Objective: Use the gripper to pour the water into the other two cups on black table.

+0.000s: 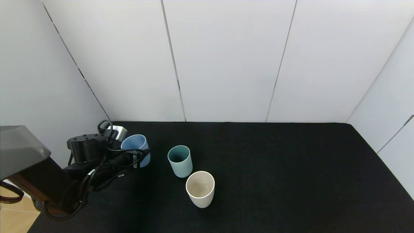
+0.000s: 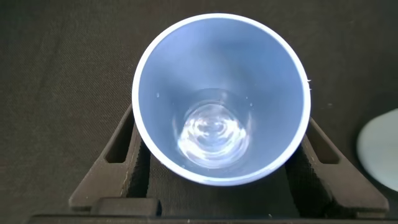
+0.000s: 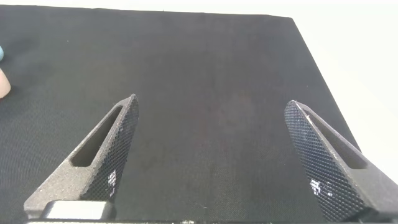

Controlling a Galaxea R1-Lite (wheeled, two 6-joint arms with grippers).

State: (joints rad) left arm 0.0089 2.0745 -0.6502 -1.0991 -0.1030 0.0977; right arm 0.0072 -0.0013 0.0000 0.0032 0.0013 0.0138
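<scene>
Grasp step: left gripper pinching blue cup w/ water, far left of desk. Green cup & white cup nearby, apparently unfilled. Next: lift, carry over, tilt slowly. Right gripper spread, idle.

White wall panels stand all around, from nine o'clock, past twelve, to three o'clock. Thin dark lines run down between the panels. At seven o'clock, low in the corner, a bit of light wood floor shows. The light is soft and even
</scene>
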